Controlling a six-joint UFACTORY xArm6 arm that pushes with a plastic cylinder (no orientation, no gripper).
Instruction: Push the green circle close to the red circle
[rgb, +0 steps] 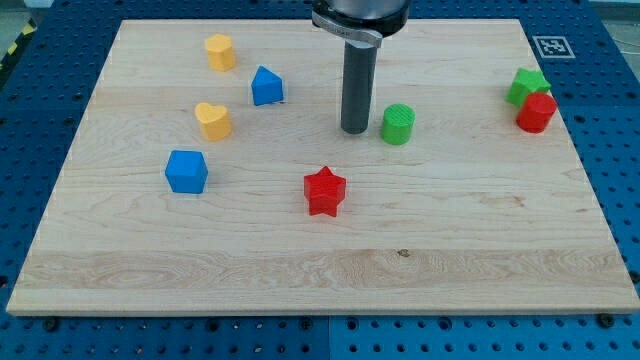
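Observation:
The green circle stands on the wooden board right of centre, toward the view's top. My tip rests on the board just left of it, with a narrow gap between them. The red circle stands near the board's right edge, touching a green star just above it. The green circle lies well to the left of the red circle.
A red star lies below my tip near the board's centre. On the left are a blue triangular block, a yellow block, a yellow heart and a blue cube. The board's right edge runs close past the red circle.

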